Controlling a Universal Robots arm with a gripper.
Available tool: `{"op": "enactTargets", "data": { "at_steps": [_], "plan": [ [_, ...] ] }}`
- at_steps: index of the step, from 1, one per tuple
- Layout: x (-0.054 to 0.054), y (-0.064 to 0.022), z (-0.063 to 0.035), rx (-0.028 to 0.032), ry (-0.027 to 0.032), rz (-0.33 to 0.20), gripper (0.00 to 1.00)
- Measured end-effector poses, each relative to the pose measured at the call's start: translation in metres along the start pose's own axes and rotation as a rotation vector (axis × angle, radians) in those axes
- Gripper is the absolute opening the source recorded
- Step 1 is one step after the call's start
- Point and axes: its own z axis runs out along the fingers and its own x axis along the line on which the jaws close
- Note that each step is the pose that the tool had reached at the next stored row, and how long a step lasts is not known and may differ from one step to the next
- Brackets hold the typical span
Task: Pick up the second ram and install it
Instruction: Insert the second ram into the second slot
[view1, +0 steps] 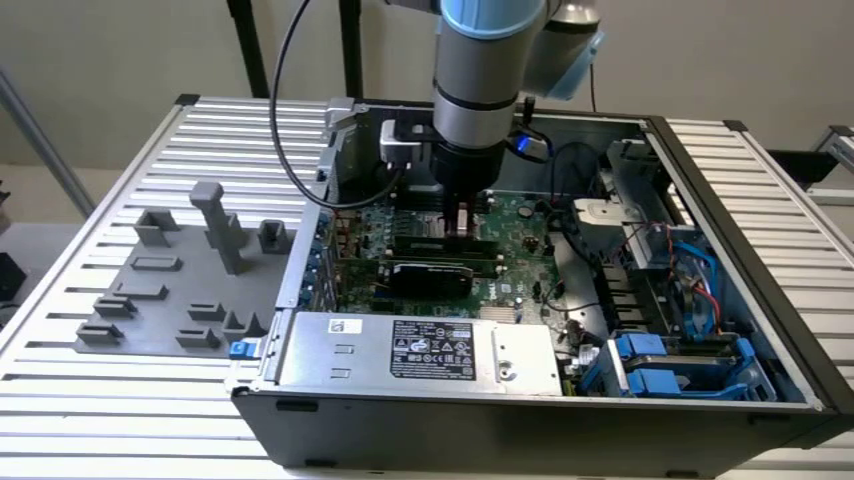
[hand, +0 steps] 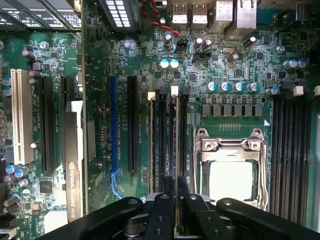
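The claw (hand: 174, 192) stands low over the motherboard (hand: 210, 65) inside the open computer case (view1: 747, 270), its two black fingers (hand: 166, 187) drawn close together on the thin edge of the second ram (hand: 173, 132), which runs straight out from the fingertips along the bank of black memory slots (hand: 161, 135). The stick stands on edge in one of those slots, with a white latch (hand: 174, 90) at its far end; whether it is fully seated cannot be told. Just beside the claw, on one side, lies the CPU socket (hand: 230, 170) with its metal frame and pale centre; on the other side sit a long black expansion slot (hand: 132, 125) and a blue one (hand: 113, 130), and further off a white slot (hand: 20, 117). In the exterior view the arm (view1: 481, 70) comes straight down into the case, with the silver power supply (view1: 427, 350) nearer the camera and a grey fixture tray (view1: 187, 280) on the slatted table (view1: 94, 390) to the exterior view's left.
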Motion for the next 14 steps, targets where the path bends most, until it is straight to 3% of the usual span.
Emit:
{"op": "enactTargets", "data": {
  "at_steps": [14],
  "plan": [
    [0.0001,0.0005,0.0031,0.0021,-0.0001,0.0,0.0]
  ]
}}
